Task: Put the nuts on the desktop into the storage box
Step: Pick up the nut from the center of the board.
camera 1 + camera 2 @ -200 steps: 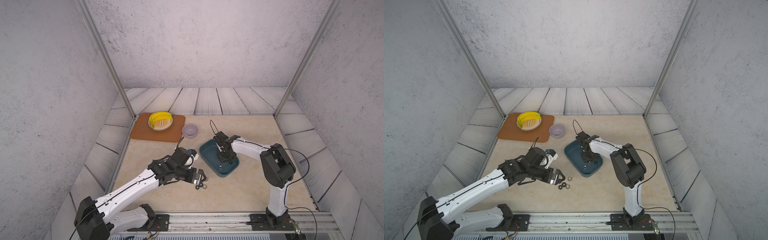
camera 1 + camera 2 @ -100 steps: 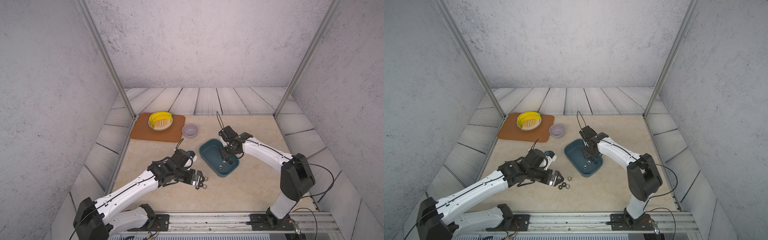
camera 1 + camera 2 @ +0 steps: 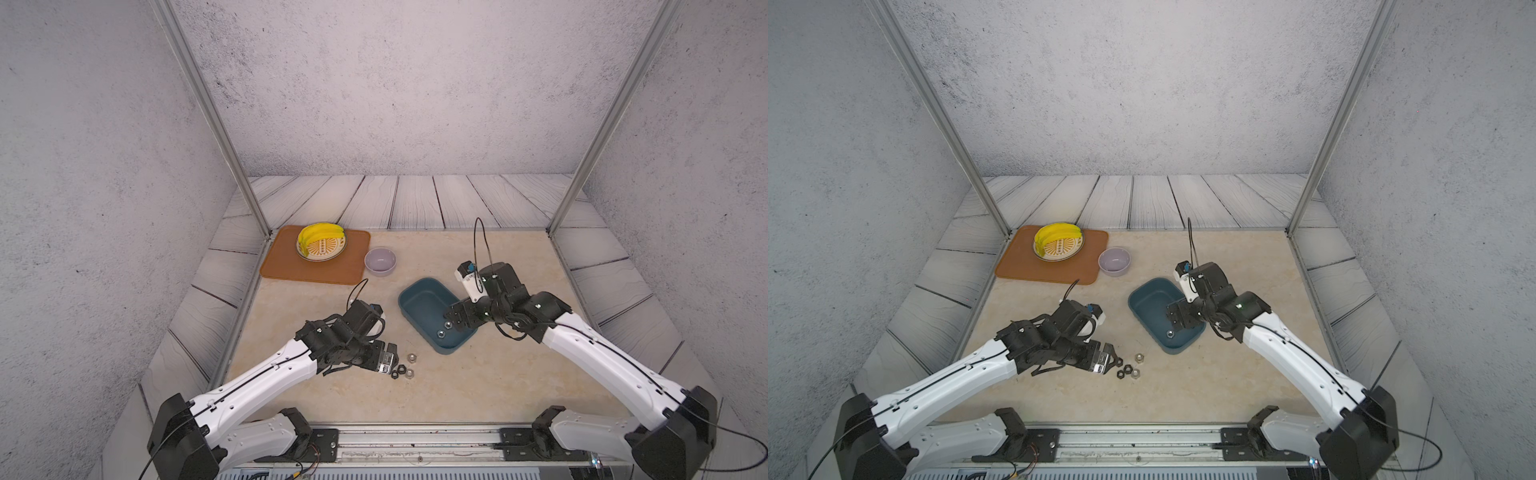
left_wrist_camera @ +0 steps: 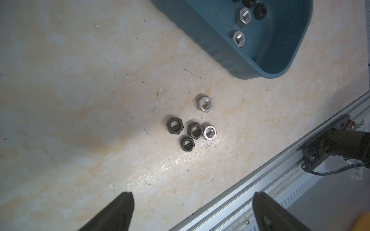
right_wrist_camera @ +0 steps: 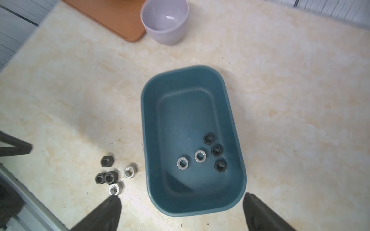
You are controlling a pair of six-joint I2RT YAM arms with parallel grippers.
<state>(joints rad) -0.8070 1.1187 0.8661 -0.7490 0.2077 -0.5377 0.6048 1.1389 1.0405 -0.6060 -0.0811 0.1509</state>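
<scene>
Several nuts (image 3: 402,368) (image 3: 1128,370) (image 4: 191,130) (image 5: 112,174), black and silver, lie in a loose cluster on the beige desktop (image 3: 478,386), just left of the near end of the teal storage box (image 3: 422,305) (image 3: 1150,301) (image 5: 186,112). More nuts (image 5: 200,156) (image 3: 444,329) (image 4: 243,17) lie on the box floor. My left gripper (image 3: 390,363) (image 3: 1115,362) (image 4: 191,200) is open, low over the desktop, right beside the cluster with nothing between its fingers. My right gripper (image 3: 452,321) (image 3: 1177,318) (image 5: 180,200) hangs open and empty above the box's near end.
A lavender bowl (image 3: 380,261) (image 5: 165,20) stands behind the box. Next to it lies an orange mat (image 3: 316,272) with a plate of bananas (image 3: 321,246). A metal rail (image 3: 415,440) (image 4: 260,190) runs along the front edge, close to the loose nuts.
The right gripper's jaws have opened wide over the box, and that arm's elbow has swung down toward the front right. The left gripper has stayed open beside the cluster.
</scene>
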